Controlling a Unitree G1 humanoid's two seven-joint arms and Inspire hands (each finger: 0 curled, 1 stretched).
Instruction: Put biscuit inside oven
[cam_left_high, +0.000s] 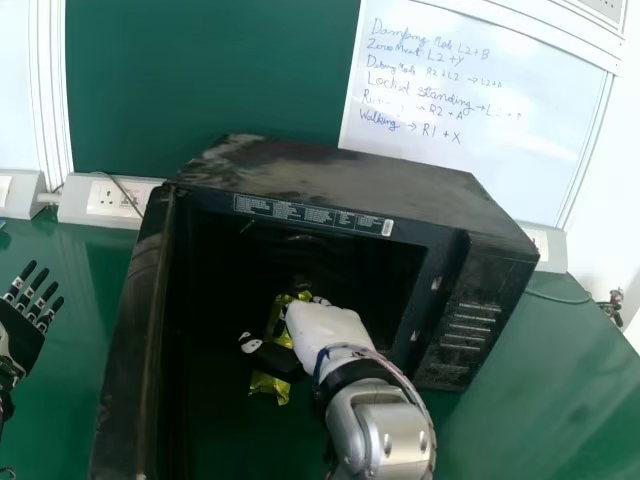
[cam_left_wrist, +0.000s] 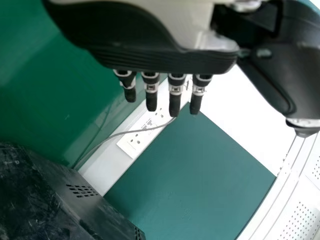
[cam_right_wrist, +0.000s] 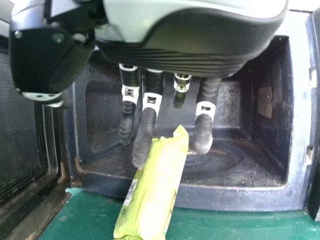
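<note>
In the head view, my right hand (cam_left_high: 325, 330) is at the mouth of the black oven (cam_left_high: 345, 172), whose door (cam_left_high: 125, 360) stands open on the left. The yellow biscuit packet (cam_left_high: 270, 386) is partly covered by the hand, one end deeper in the opening, the other towards me, with the dark thumb crossing over it from where I see it. My left hand (cam_left_high: 18, 328) is at the left edge over the green table (cam_left_high: 545, 360), fingers spread and straight. A whiteboard (cam_left_high: 480, 100) with handwriting is on the wall behind.

In the left wrist view, the left hand's fingers hang straight and slightly apart, with nothing between them. Beyond them I see a wall socket (cam_left_wrist: 135, 142), a grey cable (cam_left_wrist: 130, 131) and a corner of the oven.

In the right wrist view, the right hand's fingers are extended and parted around the packet's inner end, the thumb well off to one side. The packet slants across the oven's front rim, its outer end over the table. I can't tell how firmly the fingers bear on it.
</note>
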